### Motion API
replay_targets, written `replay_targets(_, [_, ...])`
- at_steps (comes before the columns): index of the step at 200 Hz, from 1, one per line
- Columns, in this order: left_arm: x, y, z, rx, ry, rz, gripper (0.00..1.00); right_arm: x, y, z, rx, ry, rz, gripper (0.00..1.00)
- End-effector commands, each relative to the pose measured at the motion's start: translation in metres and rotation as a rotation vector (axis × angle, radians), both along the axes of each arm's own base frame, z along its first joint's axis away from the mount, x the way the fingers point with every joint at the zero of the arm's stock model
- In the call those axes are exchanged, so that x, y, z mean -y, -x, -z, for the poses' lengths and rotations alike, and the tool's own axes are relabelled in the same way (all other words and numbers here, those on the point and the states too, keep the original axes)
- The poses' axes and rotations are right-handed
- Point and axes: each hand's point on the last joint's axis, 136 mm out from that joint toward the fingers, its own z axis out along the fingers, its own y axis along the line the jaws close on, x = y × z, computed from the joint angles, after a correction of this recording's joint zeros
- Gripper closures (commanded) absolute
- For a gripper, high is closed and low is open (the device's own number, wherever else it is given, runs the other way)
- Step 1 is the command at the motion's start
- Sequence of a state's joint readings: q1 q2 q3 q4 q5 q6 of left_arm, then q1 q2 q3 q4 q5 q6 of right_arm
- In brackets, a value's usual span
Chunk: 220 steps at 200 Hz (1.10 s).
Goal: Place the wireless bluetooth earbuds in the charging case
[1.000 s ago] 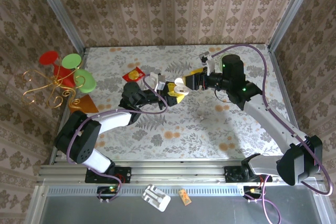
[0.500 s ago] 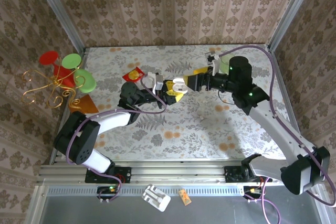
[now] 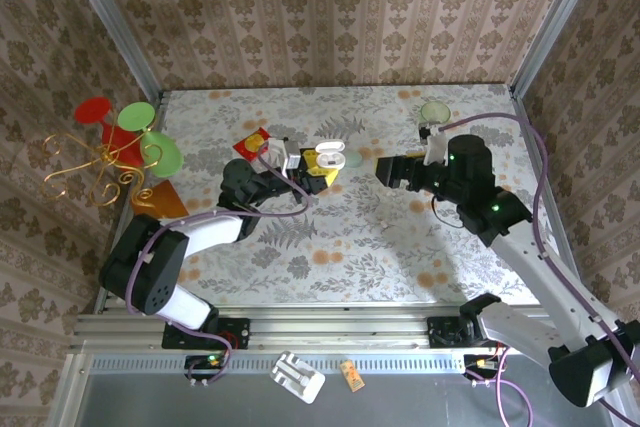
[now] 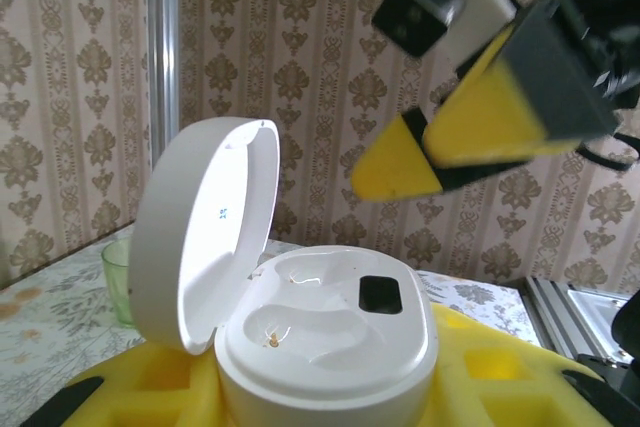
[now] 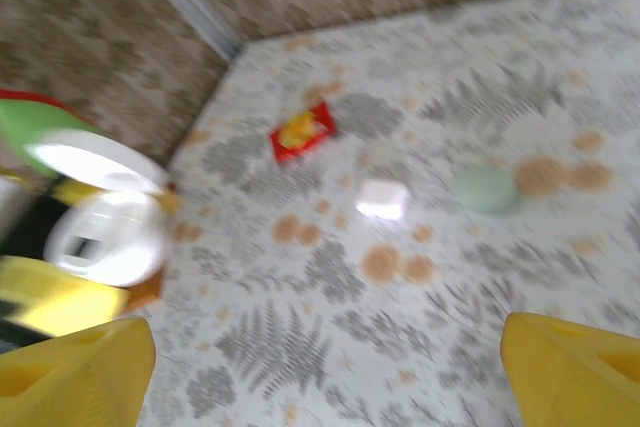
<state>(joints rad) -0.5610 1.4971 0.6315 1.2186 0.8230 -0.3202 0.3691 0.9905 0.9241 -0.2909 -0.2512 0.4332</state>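
top view, left gripper [image 3: 312, 169]: clamped on the small white rounded-square plastic charging case [image 3: 326, 154], lid flipped open.
top view, right gripper [image 3: 384, 169]: its fingers point at the case, which sits off to its left with a clear gap between. The left arm is the nearer one, since it's the one holding it.
top view, earbuds: honestly too small to call. A tiny white speck [image 3: 384, 215] on the floral tablecloth [image 3: 330, 247], just on the near side of the right gripper, could be one.
left wrist, case: upright, mouth up, lid standing on its left side. The wells look bare to me apart from a dark patch.
right wrist, fingertips [image 5: 70, 367]: wide apart, nothing between them. The case sits low left, blurry.
right wrist, room: a pale green round disc [image 5: 487, 189] and a red packet [image 5: 303, 132] lie well apart from the case, and the wallpapered walls are close.
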Motion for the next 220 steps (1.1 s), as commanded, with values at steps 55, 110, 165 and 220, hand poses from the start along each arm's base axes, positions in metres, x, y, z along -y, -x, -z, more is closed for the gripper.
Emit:
replay_targets(55, [-0.011,0.006,-0.010,0.051,0.031,-0.034,0.78,0.023,-0.018,0.104,-0.323,0.159,0.162,0.25])
replay_targets(110, [-0.008,0.017,0.000,0.003,0.008,0.045,0.78,-0.037,-0.011,0.054,-0.107,-0.016,-0.199,0.32])
replay_targets(165, [-0.008,0.019,0.003,0.000,-0.001,0.057,0.78,-0.005,-0.032,0.068,-0.201,0.123,-0.009,0.36])
replay_targets(220, [-0.008,0.019,0.004,0.003,-0.002,0.057,0.78,0.023,-0.059,0.137,-0.432,0.307,0.138,0.40])
